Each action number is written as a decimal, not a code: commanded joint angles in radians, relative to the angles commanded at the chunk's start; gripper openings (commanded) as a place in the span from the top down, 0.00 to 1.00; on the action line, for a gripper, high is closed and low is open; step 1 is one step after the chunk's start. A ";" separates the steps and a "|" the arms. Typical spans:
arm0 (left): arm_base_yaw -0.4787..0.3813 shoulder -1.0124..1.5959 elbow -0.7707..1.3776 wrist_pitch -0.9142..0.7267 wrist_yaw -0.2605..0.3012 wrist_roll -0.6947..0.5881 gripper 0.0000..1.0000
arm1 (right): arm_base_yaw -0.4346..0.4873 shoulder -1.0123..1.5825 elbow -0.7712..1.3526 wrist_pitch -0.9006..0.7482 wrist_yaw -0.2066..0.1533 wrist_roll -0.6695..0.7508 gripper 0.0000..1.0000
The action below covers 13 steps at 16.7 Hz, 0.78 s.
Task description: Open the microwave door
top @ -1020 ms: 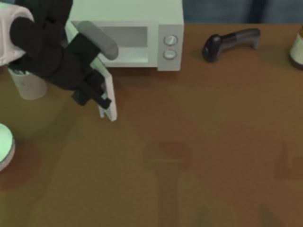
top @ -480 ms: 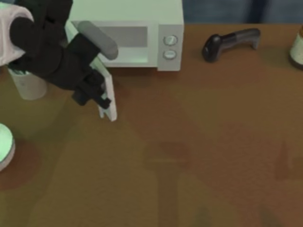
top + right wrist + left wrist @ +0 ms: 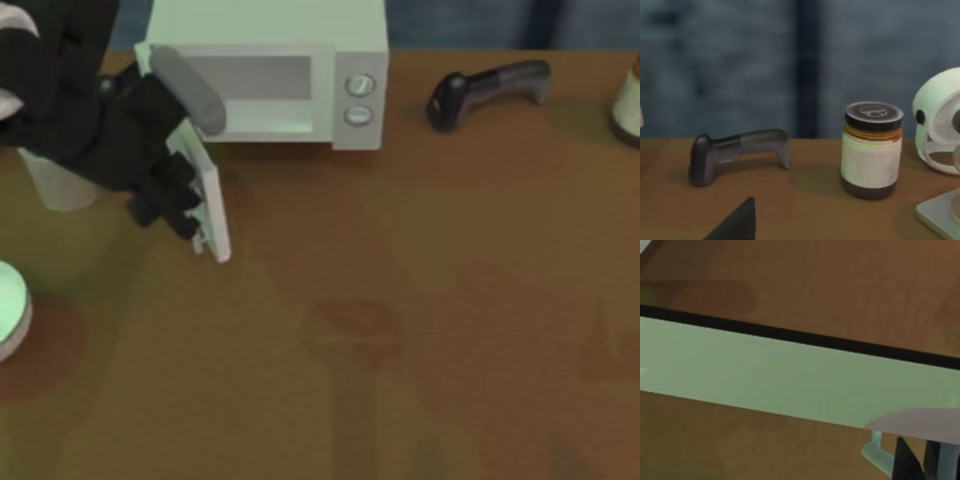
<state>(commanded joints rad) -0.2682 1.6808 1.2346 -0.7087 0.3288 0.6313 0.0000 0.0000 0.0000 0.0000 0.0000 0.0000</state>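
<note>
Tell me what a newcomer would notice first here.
The microwave at the table's far edge, its door swung wide open toward the left. The left gripper is at the door's free edge. A dark scanner lies to the microwave's right.

Microwave door swung out, blocking cavity's left approach; scanner right of microwave; table centre free.
</note>
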 joint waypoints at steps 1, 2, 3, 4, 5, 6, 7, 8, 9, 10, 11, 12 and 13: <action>0.009 -0.002 -0.001 -0.007 0.011 0.022 1.00 | 0.000 0.000 0.000 0.000 0.000 0.000 0.00; 0.016 -0.004 -0.001 -0.013 0.019 0.039 1.00 | 0.000 0.000 0.000 0.000 0.000 0.000 0.00; 0.020 -0.005 -0.001 -0.015 0.023 0.048 1.00 | 0.000 0.000 0.000 0.000 0.000 0.000 0.00; 0.020 -0.005 -0.001 -0.015 0.024 0.049 1.00 | 0.000 0.000 0.000 0.000 0.000 0.000 0.00; 0.020 -0.005 -0.001 -0.015 0.024 0.049 1.00 | 0.000 0.000 0.000 0.000 0.000 0.000 0.00; 0.020 -0.005 -0.001 -0.015 0.024 0.049 1.00 | 0.000 0.000 0.000 0.000 0.000 0.000 0.00; 0.020 -0.005 -0.001 -0.015 0.024 0.049 1.00 | 0.000 0.000 0.000 0.000 0.000 0.000 0.00; 0.020 -0.005 -0.001 -0.015 0.024 0.049 1.00 | 0.000 0.000 0.000 0.000 0.000 0.000 0.00; 0.020 -0.005 -0.001 -0.015 0.024 0.049 1.00 | 0.000 0.000 0.000 0.000 0.000 0.000 0.00; 0.020 -0.005 -0.001 -0.015 0.024 0.049 1.00 | 0.000 0.000 0.000 0.000 0.000 0.000 0.00; 0.020 -0.005 -0.001 -0.015 0.024 0.049 1.00 | 0.000 0.000 0.000 0.000 0.000 0.000 0.00; 0.020 -0.005 -0.001 -0.015 0.024 0.049 1.00 | 0.000 0.000 0.000 0.000 0.000 0.000 0.00; 0.020 -0.005 -0.001 -0.015 0.024 0.049 1.00 | 0.000 0.000 0.000 0.000 0.000 0.000 0.00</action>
<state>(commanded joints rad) -0.2478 1.6753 1.2333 -0.7239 0.3526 0.6802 0.0000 0.0000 0.0000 0.0000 0.0000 0.0000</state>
